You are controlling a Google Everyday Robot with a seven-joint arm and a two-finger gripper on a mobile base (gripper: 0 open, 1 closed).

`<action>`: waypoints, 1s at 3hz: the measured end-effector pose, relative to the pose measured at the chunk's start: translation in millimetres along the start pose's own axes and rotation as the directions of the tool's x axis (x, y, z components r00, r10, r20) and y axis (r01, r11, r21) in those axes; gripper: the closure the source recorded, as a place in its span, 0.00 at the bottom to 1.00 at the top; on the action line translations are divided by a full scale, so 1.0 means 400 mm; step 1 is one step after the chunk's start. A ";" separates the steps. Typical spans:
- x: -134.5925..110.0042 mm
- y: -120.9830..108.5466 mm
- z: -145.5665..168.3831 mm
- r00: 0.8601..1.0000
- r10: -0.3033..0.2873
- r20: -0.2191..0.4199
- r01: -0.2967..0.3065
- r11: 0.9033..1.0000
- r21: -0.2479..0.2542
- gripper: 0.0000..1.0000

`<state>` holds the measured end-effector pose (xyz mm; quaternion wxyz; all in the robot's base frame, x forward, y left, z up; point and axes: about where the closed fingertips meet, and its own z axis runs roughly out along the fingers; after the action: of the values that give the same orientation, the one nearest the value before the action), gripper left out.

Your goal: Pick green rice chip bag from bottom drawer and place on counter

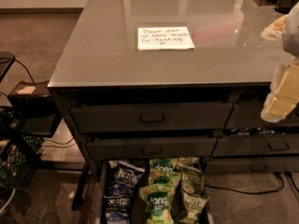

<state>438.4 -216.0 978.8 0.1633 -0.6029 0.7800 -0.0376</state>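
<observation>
The bottom drawer [98, 204] of the dark cabinet is pulled open at the lower middle. In it lie light green rice chip bags [162, 174], one behind another [158, 203], between blue chip bags [122, 177] on the left and dark green chip bags [192, 183] on the right. The counter [103, 45] is the glossy grey top above, with a white handwritten note [165, 38] on it. My gripper [281, 85] shows as cream and white parts at the right edge, above the counter's front right corner, well above the drawer and holding nothing that I can see.
Two shut handled drawers [152, 118] sit above the open one, with narrower drawers [278, 146] in the right column. A dark box [28, 104] and cables [56, 143] lie on the floor to the left. A cable [247, 188] runs along the floor at the right.
</observation>
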 end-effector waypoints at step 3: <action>0.012 0.084 0.119 0.997 0.050 0.062 -0.049 0.999 -0.022 0.00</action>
<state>420.4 -204.8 924.4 0.1823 -0.5858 0.7896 -0.0066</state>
